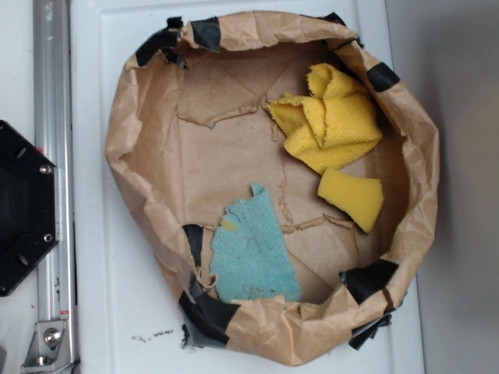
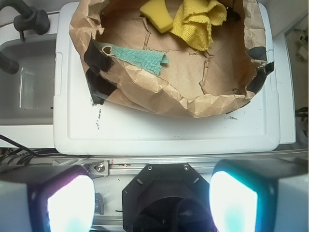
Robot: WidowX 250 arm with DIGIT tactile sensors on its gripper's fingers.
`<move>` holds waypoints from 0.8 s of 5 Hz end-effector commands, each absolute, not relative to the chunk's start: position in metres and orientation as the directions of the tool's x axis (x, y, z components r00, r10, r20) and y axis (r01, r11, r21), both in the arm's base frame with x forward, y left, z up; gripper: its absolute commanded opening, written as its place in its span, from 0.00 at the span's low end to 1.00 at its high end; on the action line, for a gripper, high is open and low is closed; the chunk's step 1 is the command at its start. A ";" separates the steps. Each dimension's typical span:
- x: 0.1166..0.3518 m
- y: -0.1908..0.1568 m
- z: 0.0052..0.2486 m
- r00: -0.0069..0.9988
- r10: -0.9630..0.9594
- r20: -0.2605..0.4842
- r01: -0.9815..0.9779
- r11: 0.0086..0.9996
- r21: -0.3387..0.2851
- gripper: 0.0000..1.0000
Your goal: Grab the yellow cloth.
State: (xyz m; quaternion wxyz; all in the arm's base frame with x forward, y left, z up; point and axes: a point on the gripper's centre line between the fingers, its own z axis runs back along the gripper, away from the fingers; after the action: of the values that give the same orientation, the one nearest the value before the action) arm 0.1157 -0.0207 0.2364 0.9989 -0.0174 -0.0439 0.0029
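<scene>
Brown paper basket [image 1: 125, 132] on white lid [image 1: 117, 312] — holds yellow sponge [image 1: 352, 196], teal cloth [image 1: 251, 251].

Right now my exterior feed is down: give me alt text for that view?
A yellow cloth lies crumpled at the upper right inside a brown paper basket on a white surface. A yellow sponge sits just below it, and a teal cloth lies at the lower middle. No gripper shows in this view.
</scene>
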 end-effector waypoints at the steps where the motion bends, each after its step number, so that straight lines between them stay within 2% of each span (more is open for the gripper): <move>1: 0.116 -0.021 0.236 0.996 0.007 0.088 -0.004 0.999 -0.035 1.00; 2: 0.153 -0.010 0.218 0.989 0.065 0.133 -0.062 0.998 -0.026 1.00; 3: 0.187 -0.007 0.191 0.990 0.079 0.113 -0.071 0.995 -0.071 1.00; 4: 0.225 -0.006 0.168 0.964 0.185 0.189 -0.180 0.983 -0.047 1.00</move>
State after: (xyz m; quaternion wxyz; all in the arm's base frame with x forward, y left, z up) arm 0.2225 -0.0034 0.1604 0.9913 -0.0116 -0.0819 0.1021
